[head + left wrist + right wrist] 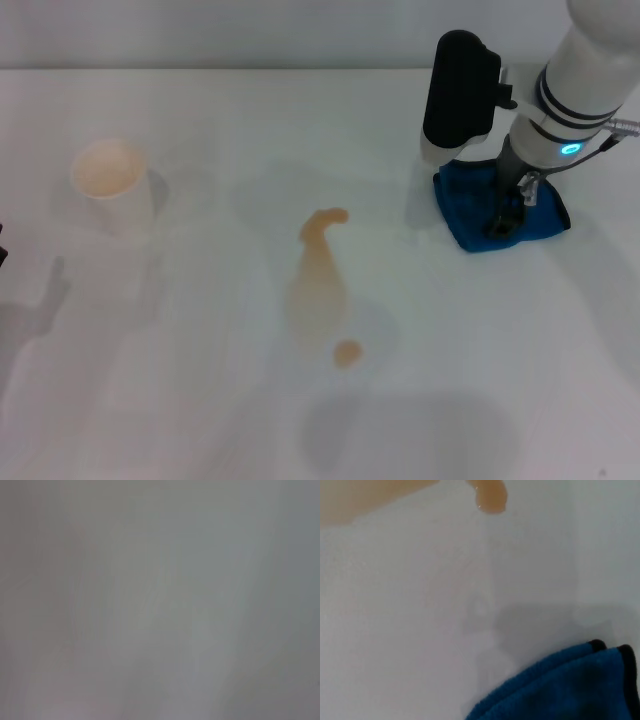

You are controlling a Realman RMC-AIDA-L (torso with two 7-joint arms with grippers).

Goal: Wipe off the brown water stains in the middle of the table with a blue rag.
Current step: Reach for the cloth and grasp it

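The right gripper (503, 222) presses down onto the blue rag (470, 205) directly beneath it; whether its fingers have closed is unclear. The rag looks soft, light and floppy, best pinched mid-fold. The brown water stains (320, 285) lie close together on the table (200, 400).

Lab-style test bench, plain white surface (200, 420), staged tan spill (320, 280) at centre, cup (108, 180) at 10 o'clock, bare pale backdrop

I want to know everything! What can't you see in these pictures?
- Right gripper: its jaws are down on the blue rag; open or shut is unclear in the head view.
- Left gripper: not shown; the left wrist view is blurred grey.
- Brown water stains: cut off by the right wrist view's edge.
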